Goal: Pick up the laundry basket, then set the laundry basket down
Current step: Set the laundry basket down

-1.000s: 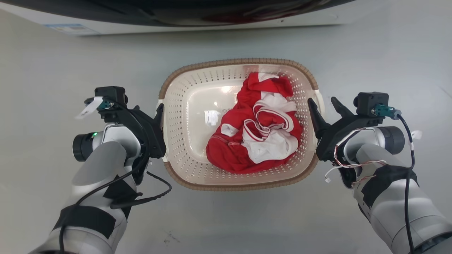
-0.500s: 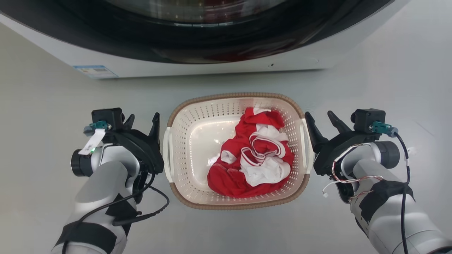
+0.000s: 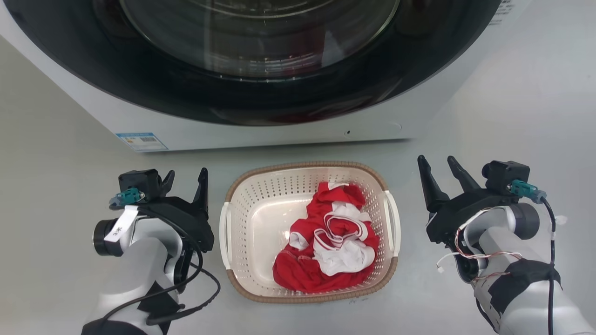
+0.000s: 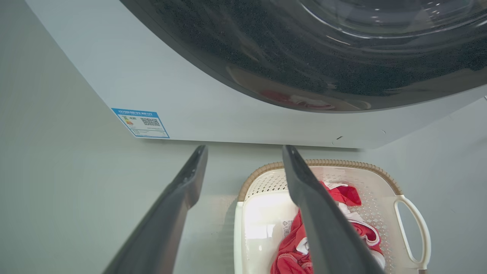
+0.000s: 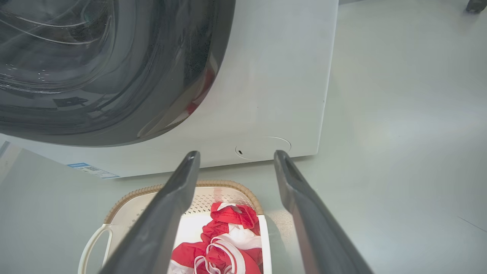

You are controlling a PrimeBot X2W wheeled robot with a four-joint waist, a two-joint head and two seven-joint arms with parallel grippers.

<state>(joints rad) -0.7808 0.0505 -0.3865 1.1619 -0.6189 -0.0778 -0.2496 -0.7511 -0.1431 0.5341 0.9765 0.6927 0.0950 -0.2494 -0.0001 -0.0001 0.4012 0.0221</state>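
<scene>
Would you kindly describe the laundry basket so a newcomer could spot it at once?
Find the white washing machine with its big dark round door. On the grey floor right before it sits the laundry basket: cream perforated plastic, brown woven-look rim, white side handles, red-and-white clothes inside.

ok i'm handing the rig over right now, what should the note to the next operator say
Left gripper: open, empty, beside the left handle of the laundry basket, not touching it.
Right gripper: open, empty, clear of the right handle.
Basket: upright on the floor in front of the washing machine, red-and-white garment inside.
Done: a second ago both pairs of fingers were at the handles; now they are off, so the set-down looks finished.
Left: probably only drawing the arms back.
</scene>
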